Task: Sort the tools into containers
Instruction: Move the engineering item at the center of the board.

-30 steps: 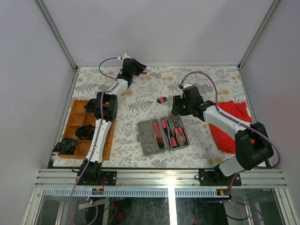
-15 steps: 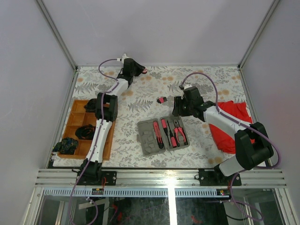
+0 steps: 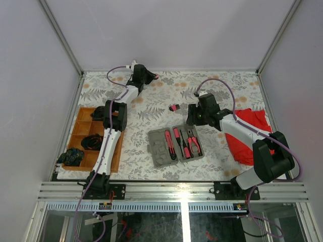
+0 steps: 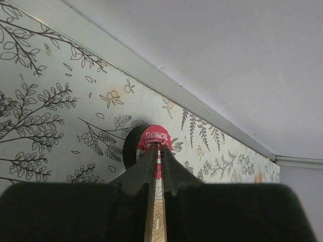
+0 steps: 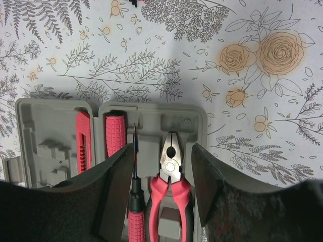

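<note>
Seen from above, a floral-patterned surface [image 3: 156,101] carries an open grey case [image 3: 160,151] near the middle. A wooden tray [image 3: 79,128] sits at the left edge and a red cloth [image 3: 250,133] lies on the right. The left claw [image 3: 151,76] reaches to the far edge, its fingers shut, their tips at a small round pink disc [image 4: 155,135] with a black rim. Whether the disc touches the surface cannot be told. The right claw [image 5: 161,148] hangs above the case, fingers spread apart, holding nothing. Beneath it, pliers [image 5: 170,179] and a screwdriver [image 5: 135,201] lie in their recesses, beside two more pink handles [image 5: 116,135]. A small pink-and-black piece [image 3: 174,107] lies loose just beyond the case.
</note>
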`<state>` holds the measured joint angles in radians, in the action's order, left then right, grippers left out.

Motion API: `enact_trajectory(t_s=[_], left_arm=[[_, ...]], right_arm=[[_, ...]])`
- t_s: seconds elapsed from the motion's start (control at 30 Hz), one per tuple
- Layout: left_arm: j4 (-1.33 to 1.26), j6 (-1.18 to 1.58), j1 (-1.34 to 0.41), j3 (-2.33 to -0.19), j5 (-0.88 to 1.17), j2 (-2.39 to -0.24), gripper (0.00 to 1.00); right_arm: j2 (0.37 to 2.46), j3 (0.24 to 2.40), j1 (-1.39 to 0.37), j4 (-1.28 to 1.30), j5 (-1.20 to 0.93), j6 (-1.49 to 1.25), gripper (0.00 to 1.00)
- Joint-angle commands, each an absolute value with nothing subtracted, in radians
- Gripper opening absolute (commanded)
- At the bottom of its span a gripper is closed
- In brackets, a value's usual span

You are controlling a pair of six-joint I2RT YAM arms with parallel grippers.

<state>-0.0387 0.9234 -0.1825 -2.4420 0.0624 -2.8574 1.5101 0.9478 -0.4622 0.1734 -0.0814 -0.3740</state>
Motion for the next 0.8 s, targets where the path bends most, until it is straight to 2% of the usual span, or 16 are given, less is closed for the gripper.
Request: enact_trajectory(t_s=[0.0,0.5,0.77], left_arm=[[0.048,0.920,-0.185,-2.456,0.037,-2.844,0.04],[0.189,0.885,-0.186,-2.279,0.098,-2.710,0.00],[0.211,0.839,-0.185,-2.040,0.165,-2.562,0.00]], right_arm=[[1.496,0.942,-0.454,0.143,-0.104,-0.377,0.56],[1.463,0.925,-0.450,0.146,-0.114,-0.386,0.55],[1.419,0.907,-0.450,0.147,-0.131,-0.404,0.55]])
